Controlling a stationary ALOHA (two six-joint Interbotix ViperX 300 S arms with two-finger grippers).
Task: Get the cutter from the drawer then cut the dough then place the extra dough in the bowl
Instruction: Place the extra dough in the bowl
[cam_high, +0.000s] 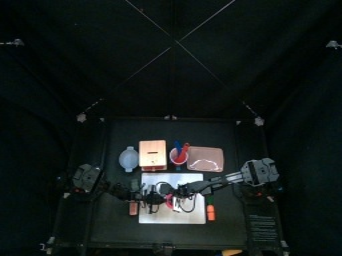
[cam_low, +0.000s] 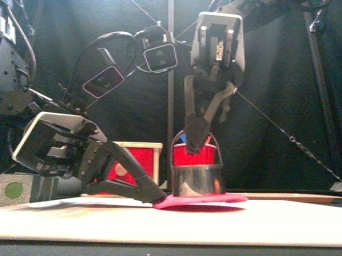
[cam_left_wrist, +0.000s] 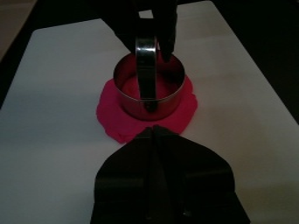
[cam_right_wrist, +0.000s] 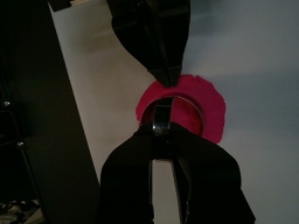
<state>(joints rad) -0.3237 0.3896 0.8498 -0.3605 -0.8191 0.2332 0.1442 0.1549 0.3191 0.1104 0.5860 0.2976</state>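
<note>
The right gripper (cam_right_wrist: 163, 131) has its fingers (cam_right_wrist: 140, 166) pinched together on the handle of the cutter (cam_right_wrist: 170, 114), which sits on the pink dough (cam_right_wrist: 201, 94). The dough lies on the white cutting board (cam_right_wrist: 105, 96). The left gripper (cam_right_wrist: 167, 77), tip closed, touches the dough's rim opposite.

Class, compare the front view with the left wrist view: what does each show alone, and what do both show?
Front view only: the wooden box with red drawer front, and the red cup. Left wrist view only: the inside of the cutter and the round spread of the dough. Both: the right gripper holding the cutter on the dough, white board beneath.
</note>
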